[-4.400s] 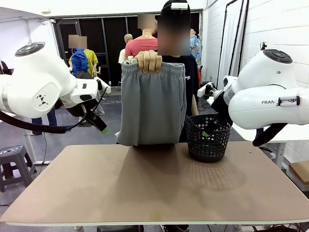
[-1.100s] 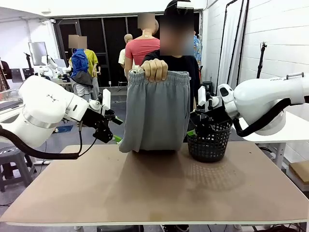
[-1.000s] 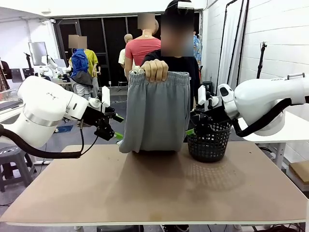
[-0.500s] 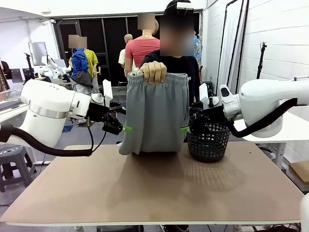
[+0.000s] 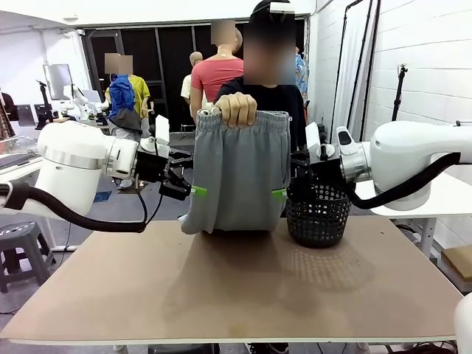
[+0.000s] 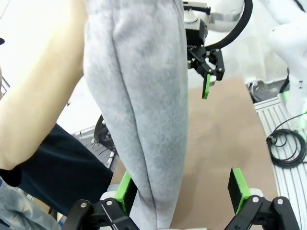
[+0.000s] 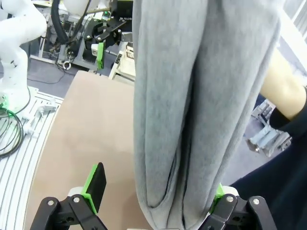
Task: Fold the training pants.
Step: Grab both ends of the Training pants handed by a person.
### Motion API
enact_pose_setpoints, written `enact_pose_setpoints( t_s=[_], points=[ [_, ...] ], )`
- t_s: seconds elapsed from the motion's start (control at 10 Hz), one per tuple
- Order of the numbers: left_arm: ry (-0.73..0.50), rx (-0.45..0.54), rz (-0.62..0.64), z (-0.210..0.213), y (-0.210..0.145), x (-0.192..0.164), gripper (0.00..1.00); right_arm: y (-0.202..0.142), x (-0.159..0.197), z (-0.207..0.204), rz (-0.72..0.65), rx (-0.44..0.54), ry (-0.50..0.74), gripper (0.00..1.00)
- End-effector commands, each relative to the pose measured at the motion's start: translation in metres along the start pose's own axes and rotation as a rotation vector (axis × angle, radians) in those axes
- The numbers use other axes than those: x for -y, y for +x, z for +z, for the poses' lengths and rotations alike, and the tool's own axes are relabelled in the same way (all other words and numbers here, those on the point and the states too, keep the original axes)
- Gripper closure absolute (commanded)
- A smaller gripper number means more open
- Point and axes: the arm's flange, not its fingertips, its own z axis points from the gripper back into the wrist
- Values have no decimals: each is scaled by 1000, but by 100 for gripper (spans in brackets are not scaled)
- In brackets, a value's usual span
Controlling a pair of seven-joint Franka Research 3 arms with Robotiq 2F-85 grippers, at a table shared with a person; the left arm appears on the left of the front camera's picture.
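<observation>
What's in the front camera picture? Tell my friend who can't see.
A person's hand holds grey training pants up by the waistband at a brown table's far side. The open left gripper and open right gripper flank the pants' side edges. A black mesh basket stands beside them.

- Table (image 5: 221, 295): flat, brown, matte rectangular top with a thin pale front edge; a metal frame rail shows beside it in the wrist views.
- Basket (image 5: 317, 219): black mesh, round, upright; stands on the far right part of the top, near the far edge.
- Training pants (image 5: 236, 177): light grey; the lower folded end hangs above the top near the far edge, just left of the basket.
- Shadows of both items fall on the top in front of them.
</observation>
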Motion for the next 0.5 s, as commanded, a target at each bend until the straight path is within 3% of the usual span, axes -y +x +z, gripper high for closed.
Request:
enact_pose_setpoints(
  t_s=[0.0,0.4],
  points=[
    [-4,68,-14,-3,4,-4,0,8,5,-4,-8,52,4,0],
    [10,145,27,-8,27,-12,0,31,15,-9,-72,102,7,0]
  ],
)
